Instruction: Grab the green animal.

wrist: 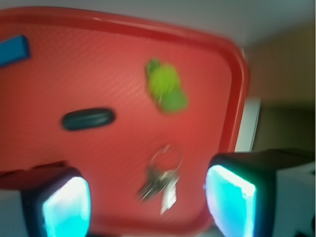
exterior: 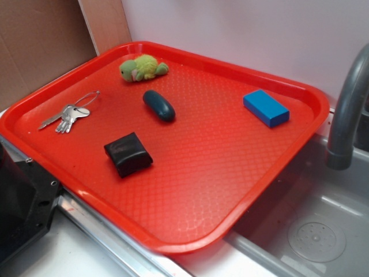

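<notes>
The green animal lies near the far edge of the red tray, just beyond the dark oval and apart from the keys. In the blurred wrist view the gripper hangs released, its 2 fingers spread wide at the tray's near rim, holding nothing. The animal sits well ahead of it, beyond the keys and touched by neither finger.

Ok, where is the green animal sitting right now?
In the exterior view the green animal lies near the red tray's far rim, just beyond the dark teal oval, with the keys nearer the left edge.
</notes>
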